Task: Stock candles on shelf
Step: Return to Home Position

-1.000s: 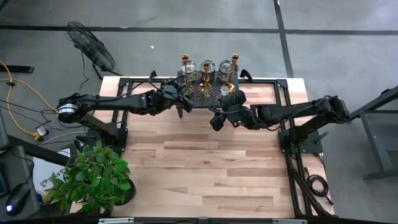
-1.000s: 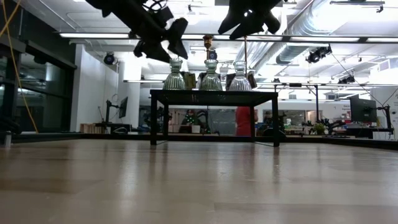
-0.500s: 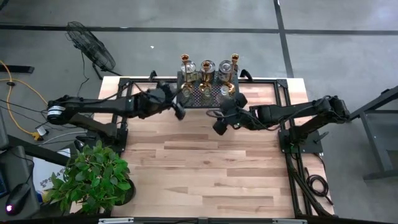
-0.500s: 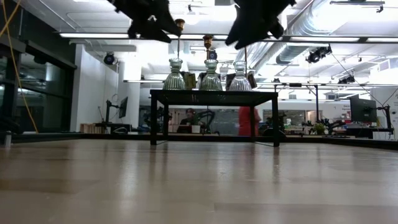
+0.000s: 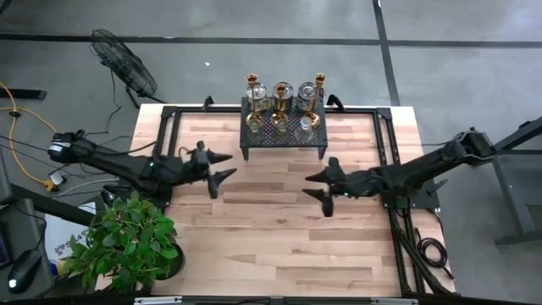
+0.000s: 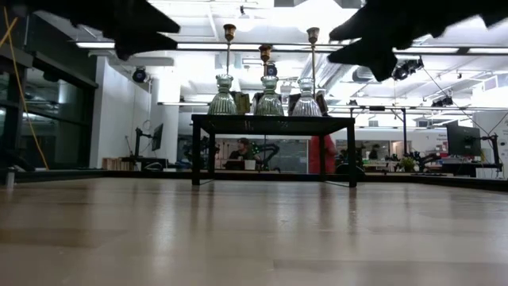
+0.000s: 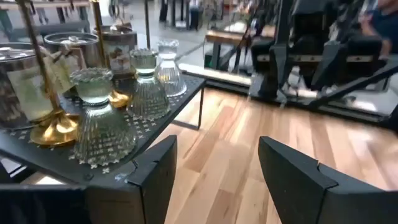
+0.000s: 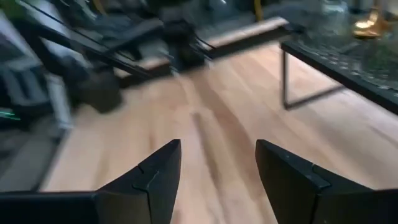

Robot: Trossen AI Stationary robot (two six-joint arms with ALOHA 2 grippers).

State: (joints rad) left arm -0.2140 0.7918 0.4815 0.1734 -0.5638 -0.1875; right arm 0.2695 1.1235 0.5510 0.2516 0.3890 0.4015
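Both arms out over the desk point(image 5: 271, 229), nothing held.
Your left fingers point(image 5: 218, 156) and right fingers point(image 5: 318, 176) are spread wide and empty, pointing toward each other; beyond them, at the far edge, the candles point(image 5: 282, 93) stand clustered on the shelf point(image 5: 288, 141).

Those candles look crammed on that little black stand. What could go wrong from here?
The slim brass candlesticks stand packed among glass holders on the shelf; a knock could topple one into its neighbours.
The nearest glass holder in the left wrist view sits close to the shelf's edge, so a nudge might tip it off.
The left pincer and right pincer hang open in front of the shelf, apart from it; a wide swing might clip it.
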